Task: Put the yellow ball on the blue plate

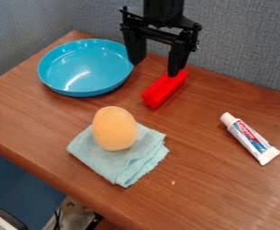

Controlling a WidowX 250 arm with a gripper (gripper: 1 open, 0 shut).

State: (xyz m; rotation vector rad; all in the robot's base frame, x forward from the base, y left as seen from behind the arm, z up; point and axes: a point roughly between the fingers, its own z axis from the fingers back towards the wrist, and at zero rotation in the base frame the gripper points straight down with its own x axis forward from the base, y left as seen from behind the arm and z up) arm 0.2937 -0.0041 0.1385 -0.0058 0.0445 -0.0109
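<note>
The yellow ball (115,127), an orange-yellow egg shape, rests on a folded light-blue cloth (119,151) near the table's front. The blue plate (85,67), a glossy cyan dish, sits empty at the back left. My black gripper (154,65) hangs over the table behind the ball and just right of the plate, pointing down. It is open, with nothing between its fingers (178,63). It is well apart from the ball.
A red block (164,89) lies right under and in front of the gripper. A toothpaste tube (249,137) lies at the right. The wooden table (35,112) ends at the front and left edges; a grey wall stands behind.
</note>
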